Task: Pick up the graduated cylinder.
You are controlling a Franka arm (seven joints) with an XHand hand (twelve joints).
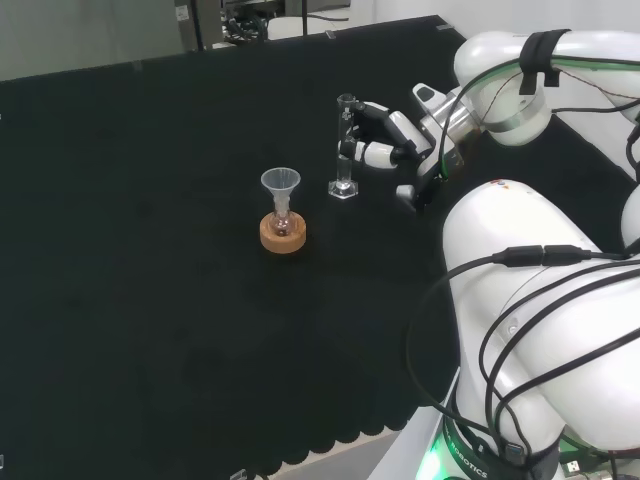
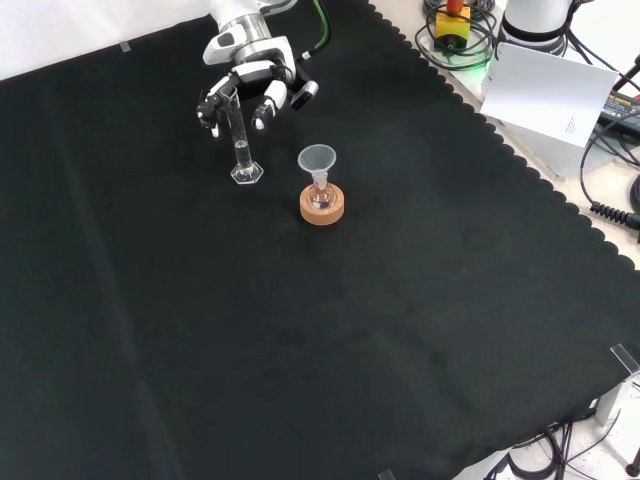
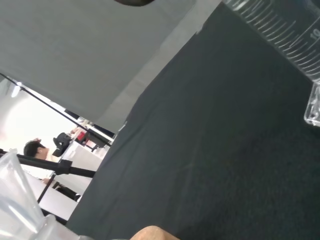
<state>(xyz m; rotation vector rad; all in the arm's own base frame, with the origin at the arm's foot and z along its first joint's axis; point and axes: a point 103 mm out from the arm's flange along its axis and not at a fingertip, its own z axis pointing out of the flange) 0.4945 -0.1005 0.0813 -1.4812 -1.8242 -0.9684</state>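
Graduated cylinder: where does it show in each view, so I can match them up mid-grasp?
Head view: graduated cylinder upright, centre-top, with the hand at its right.
Front view: upper left, below the hand.
Wrist view: upper right corner, close.
Shared landmark: funnel on the cork stand, left of it in head view, right in front view.
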